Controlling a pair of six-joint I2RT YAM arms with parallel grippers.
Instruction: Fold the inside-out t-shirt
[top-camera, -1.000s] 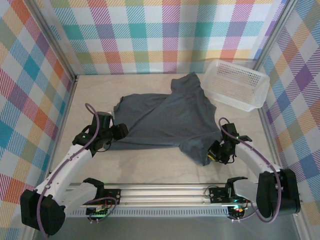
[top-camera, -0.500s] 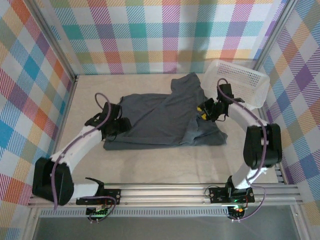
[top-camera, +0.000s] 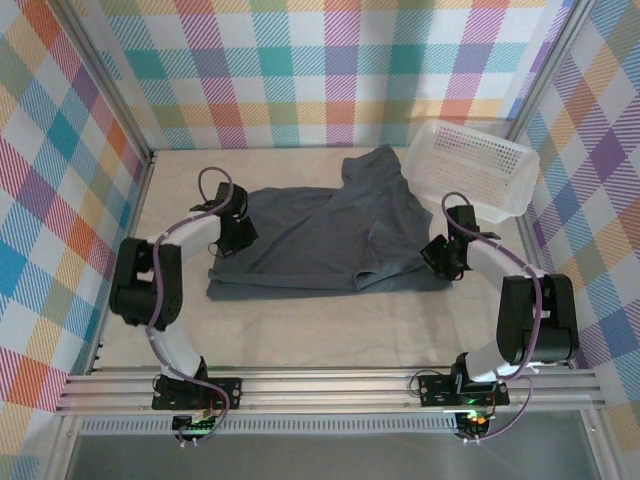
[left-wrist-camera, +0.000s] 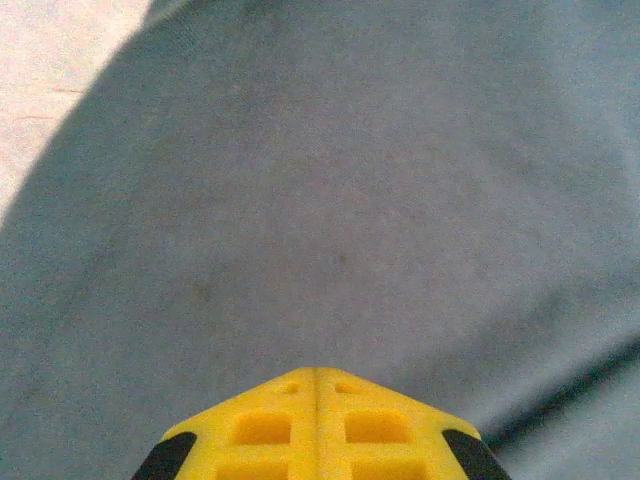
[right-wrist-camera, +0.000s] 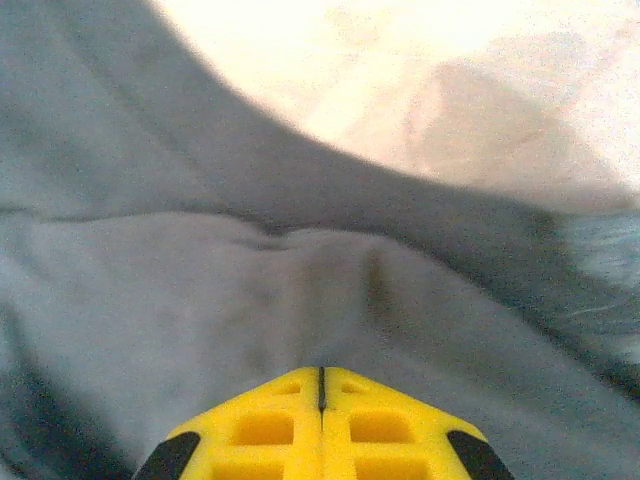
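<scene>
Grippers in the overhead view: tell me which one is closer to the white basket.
The right gripper, at the t-shirt's right edge, close to the white mesh basket; the left gripper sits at the shirt's far left edge.

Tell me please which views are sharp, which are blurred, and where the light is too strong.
Top external: sharp and evenly lit, the t-shirt and the white basket show clearly. Left wrist: the t-shirt is soft and out of focus. Right wrist: the bare table is washed out by glare, with a faint shadow on it; the t-shirt is slightly blurred.
</scene>
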